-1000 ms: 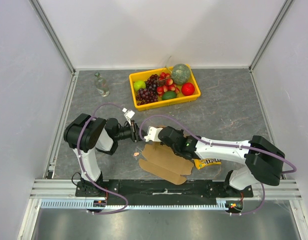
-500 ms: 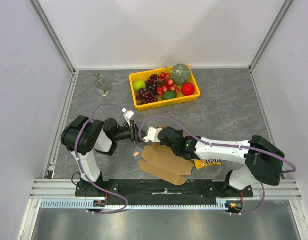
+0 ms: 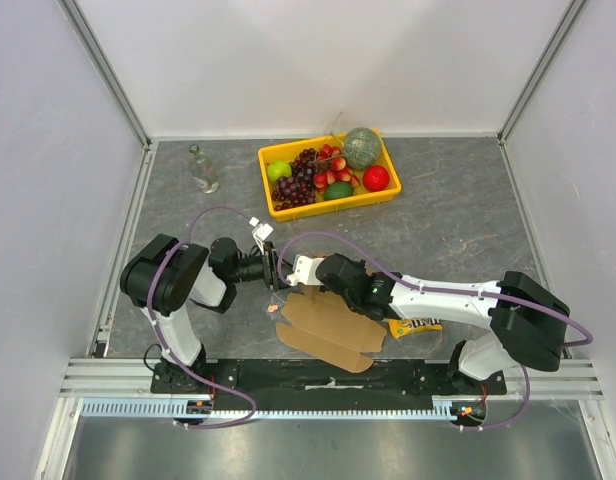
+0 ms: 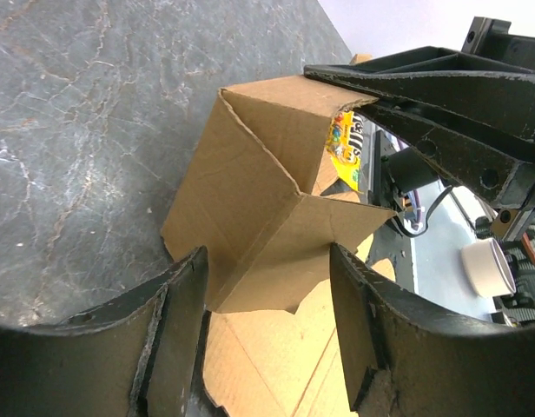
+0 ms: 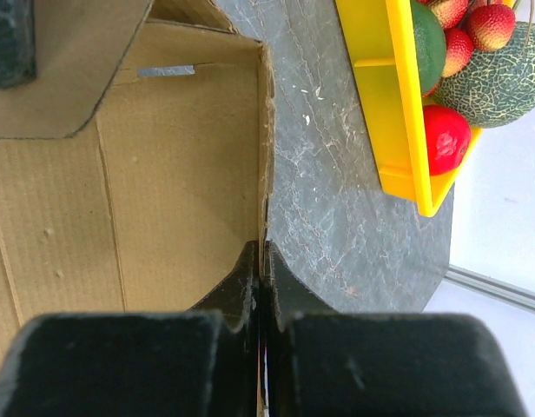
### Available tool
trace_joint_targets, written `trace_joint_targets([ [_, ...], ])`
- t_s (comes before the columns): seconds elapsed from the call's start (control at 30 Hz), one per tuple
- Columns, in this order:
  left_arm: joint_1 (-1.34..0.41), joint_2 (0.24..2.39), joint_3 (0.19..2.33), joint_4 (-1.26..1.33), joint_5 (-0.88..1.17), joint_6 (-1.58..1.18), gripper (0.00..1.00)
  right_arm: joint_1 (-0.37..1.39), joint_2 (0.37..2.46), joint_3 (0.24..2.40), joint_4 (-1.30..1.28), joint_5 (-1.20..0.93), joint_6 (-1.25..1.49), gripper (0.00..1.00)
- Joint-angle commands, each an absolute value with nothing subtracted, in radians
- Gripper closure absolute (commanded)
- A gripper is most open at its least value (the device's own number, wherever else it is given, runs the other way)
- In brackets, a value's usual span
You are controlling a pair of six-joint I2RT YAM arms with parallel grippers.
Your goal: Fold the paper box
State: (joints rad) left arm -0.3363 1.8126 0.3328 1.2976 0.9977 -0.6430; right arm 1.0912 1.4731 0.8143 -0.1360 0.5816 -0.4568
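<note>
The paper box (image 3: 331, 326) is a brown cardboard sheet lying near the front edge, with one wall folded up at its far-left end. In the right wrist view my right gripper (image 5: 263, 254) is shut on the top edge of that upright wall (image 5: 266, 156), with the box floor (image 5: 163, 182) to its left. My left gripper (image 3: 276, 270) faces it from the left. In the left wrist view the left gripper (image 4: 267, 308) is open, and the raised corner of the box (image 4: 267, 217) sits between its fingers (image 4: 176, 334), apart from both.
A yellow tray (image 3: 318, 210) of fruit stands at the back, also seen in the right wrist view (image 5: 398, 113). A small clear bottle (image 3: 201, 168) is at the back left. A yellow candy packet (image 3: 416, 325) lies under the right arm, beside the box.
My left gripper has opened wider and let go of the cardboard flap, easing slightly to the right. My right gripper has stayed shut on the wall.
</note>
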Motion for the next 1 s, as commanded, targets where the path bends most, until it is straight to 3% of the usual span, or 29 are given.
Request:
trace_joint_targets([
  [0.0,-0.357,1.828,0.336,1.664,1.011,-0.603,0.36,1.097,1.453,0.848,-0.135,0.558,-0.457,1.00],
  [0.47,-0.394,1.816,0.331,1.643,0.927,-0.534,0.34,1.097,1.451,0.854,-0.158,0.505,-0.454,1.00],
  [0.97,-0.495,1.594,0.304,1.207,0.667,-0.261,0.34,1.112,1.427,0.853,-0.170,0.505,-0.448,1.00],
])
